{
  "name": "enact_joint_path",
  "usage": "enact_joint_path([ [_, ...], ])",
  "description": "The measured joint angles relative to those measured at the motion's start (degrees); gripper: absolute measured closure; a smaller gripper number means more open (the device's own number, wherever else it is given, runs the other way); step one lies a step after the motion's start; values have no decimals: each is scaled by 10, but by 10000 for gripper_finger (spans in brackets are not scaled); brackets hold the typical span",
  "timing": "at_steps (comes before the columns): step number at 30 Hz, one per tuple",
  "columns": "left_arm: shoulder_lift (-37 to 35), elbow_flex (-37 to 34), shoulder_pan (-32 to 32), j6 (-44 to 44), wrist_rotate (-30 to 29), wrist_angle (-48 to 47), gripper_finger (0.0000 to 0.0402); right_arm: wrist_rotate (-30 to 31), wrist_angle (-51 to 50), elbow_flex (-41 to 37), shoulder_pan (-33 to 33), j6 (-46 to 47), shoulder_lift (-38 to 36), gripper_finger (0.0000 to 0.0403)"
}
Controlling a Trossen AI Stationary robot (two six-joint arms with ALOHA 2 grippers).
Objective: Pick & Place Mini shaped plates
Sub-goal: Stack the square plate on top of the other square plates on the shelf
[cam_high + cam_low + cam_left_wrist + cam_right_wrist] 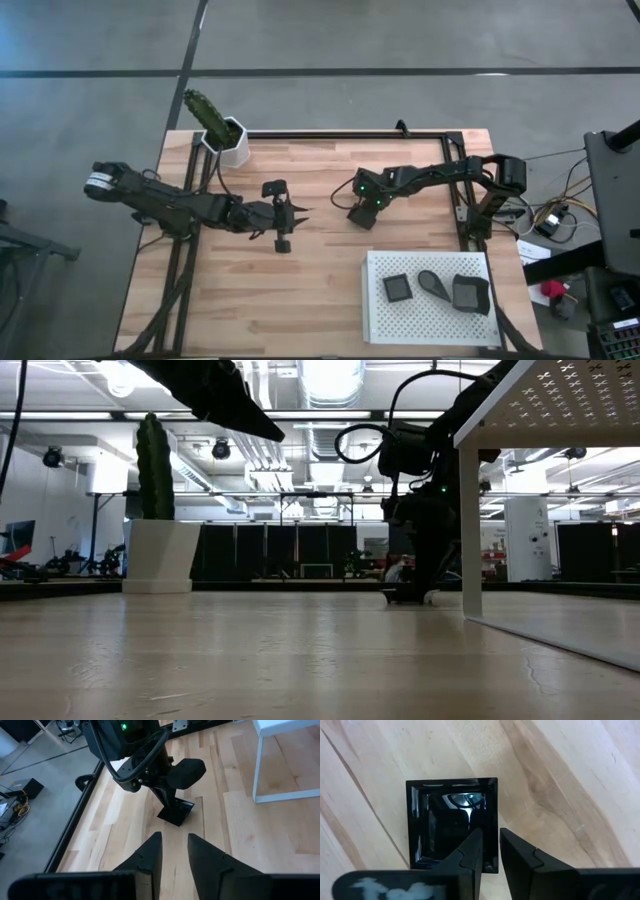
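A small black square plate [447, 815] with a raised rim lies on the bare wood near the table's middle, also seen in the left wrist view [177, 814]. My right gripper [491, 837] [360, 216] stands over it, pointing down, a little open around its rim. My left gripper [303, 213] [175, 842] hovers above the table to the plate's left, facing it, fingers a little apart and holding nothing. Three more dark plates rest on the white perforated tray [378, 322]: a square one [397, 289], a teardrop one [433, 284] and another square one [470, 294]. My right gripper has the square plate's side rim [492, 822] between its two fingers, not yet pinched, one finger [472, 851] inside the dish and the other [517, 854] outside it. The fingers come from above, pointing down. The plate's underside lies on the table.
The white pot with the green cactus [225, 138] stands at the far left of the table. The raised tray stands on legs [468, 530] at the near right corner. A black frame rail [340, 133] runs along the far edge. Bare wood lies between the arms and the near edge.
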Motion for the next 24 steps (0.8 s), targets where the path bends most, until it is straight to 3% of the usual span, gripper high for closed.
enact_joint_path([
  [15, 0, 0, 0, -1, 0, 0, 314, 2, 45, -19, 0, -13, 0, 342],
  [20, 0, 0, 0, -2, 0, 0, 316, 0, 43, -19, 0, -17, -2, 384],
  [24, 0, 0, 0, -2, 0, 0, 316, 0, 43, -19, 0, -20, -4, 392],
])
